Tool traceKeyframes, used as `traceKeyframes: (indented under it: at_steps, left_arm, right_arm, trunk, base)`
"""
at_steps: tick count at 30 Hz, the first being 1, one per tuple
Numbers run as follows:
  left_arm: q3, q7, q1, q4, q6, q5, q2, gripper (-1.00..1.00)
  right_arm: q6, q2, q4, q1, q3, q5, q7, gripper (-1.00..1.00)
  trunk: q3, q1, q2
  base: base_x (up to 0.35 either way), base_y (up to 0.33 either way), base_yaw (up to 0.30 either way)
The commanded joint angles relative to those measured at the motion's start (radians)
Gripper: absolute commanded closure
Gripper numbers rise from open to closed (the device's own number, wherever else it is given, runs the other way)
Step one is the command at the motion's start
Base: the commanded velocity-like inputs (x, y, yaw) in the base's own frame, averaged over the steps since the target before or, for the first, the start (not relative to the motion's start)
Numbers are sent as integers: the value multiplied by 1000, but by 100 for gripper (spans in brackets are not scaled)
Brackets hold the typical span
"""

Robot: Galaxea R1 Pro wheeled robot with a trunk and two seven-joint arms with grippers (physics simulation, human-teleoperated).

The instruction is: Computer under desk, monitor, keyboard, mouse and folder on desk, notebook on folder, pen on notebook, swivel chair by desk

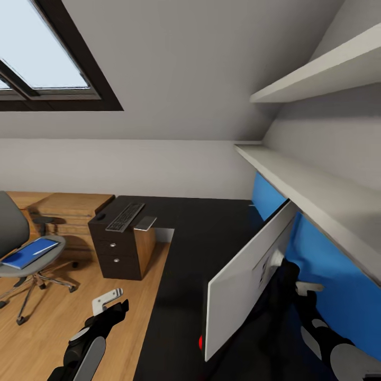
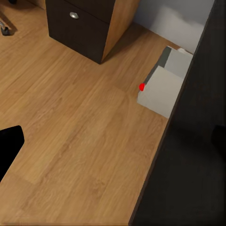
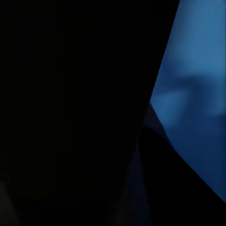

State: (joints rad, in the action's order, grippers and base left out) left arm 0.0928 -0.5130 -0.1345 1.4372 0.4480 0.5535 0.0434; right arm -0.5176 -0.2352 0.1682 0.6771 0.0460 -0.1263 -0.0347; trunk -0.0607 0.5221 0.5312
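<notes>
Monitor (image 1: 248, 286) tilts on desk (image 1: 201, 238) (right end effector hidden).

Matt black table (image 1: 211, 233) above a light wood-grain floor (image 1: 69, 328). The swivel chair (image 1: 16, 248) has grey cloth padding and a shiny chrome base. A smooth blue folder (image 1: 29, 253) lies there. The drawer knobs (image 2: 74, 15) are silvery metal.

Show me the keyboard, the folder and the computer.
keyboard (image 1: 125, 216), head view, middle of the key field.
folder (image 1: 27, 253), head view, centre of its blue cover.
computer (image 2: 162, 87), left wrist view, its light-grey top face.
</notes>
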Motion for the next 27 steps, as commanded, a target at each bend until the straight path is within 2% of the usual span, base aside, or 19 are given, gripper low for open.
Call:
traceKeyframes:
  at_steps: [1, 27]
  left_arm:
    - [2, -10, -1, 2, 1, 9, 1, -100]
    - [2, -13, -1, 2, 1, 9, 1, -100]
  right_arm:
    - [-4, -1, -9, 0, 14, -33, -51, 100]
    - [-4, -1, -9, 0, 20, -32, -51, 100]
  trunk:
    - [-2, 1, 2]
    - [-2, 1, 2]
  base:
    - [0, -88, 0]
    - [0, -4, -10]
